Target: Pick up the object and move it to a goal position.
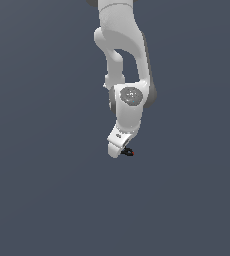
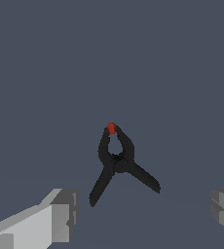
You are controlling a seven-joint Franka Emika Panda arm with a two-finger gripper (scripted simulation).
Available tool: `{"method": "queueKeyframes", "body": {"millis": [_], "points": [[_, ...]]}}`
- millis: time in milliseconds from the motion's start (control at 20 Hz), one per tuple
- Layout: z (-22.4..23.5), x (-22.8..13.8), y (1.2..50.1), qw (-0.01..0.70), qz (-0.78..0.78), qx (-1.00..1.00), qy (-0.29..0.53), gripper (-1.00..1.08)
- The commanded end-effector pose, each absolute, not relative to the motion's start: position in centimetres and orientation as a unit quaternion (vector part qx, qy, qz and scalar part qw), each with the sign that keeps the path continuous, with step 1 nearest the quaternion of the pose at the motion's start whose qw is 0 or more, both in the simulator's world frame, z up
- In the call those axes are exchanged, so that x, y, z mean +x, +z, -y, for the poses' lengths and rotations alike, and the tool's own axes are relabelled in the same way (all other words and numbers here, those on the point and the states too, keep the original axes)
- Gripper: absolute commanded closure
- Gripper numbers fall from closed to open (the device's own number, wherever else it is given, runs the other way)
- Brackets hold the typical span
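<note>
White robot arm (image 1: 124,65) hangs down over a plain dark grey-blue surface (image 1: 37,200). In the wrist view, one grey fingertip (image 2: 60,214) shows on one side of the object (image 2: 118,163), the other on the far side, set wide apart with nothing between them touching. The object, black with two splayed prongs and a red tip, lies on the surface between and beyond the fingers. In the exterior view it peeks out just beside the gripper (image 1: 118,149), toward the exterior view's right.
</note>
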State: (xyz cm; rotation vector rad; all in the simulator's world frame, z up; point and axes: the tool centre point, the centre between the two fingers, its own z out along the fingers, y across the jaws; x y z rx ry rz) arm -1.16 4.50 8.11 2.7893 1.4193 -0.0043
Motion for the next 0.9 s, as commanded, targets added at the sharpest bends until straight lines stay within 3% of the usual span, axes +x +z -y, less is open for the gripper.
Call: {"method": "queueKeyframes", "body": {"millis": [0,850], "points": [[-4.9,-1.3,7.6,0.004,-0.481,0.877,-0.001,-0.92],[-5.8,-1.8,6.1,0.000,-0.537,0.844,0.000,-0.92]]}}
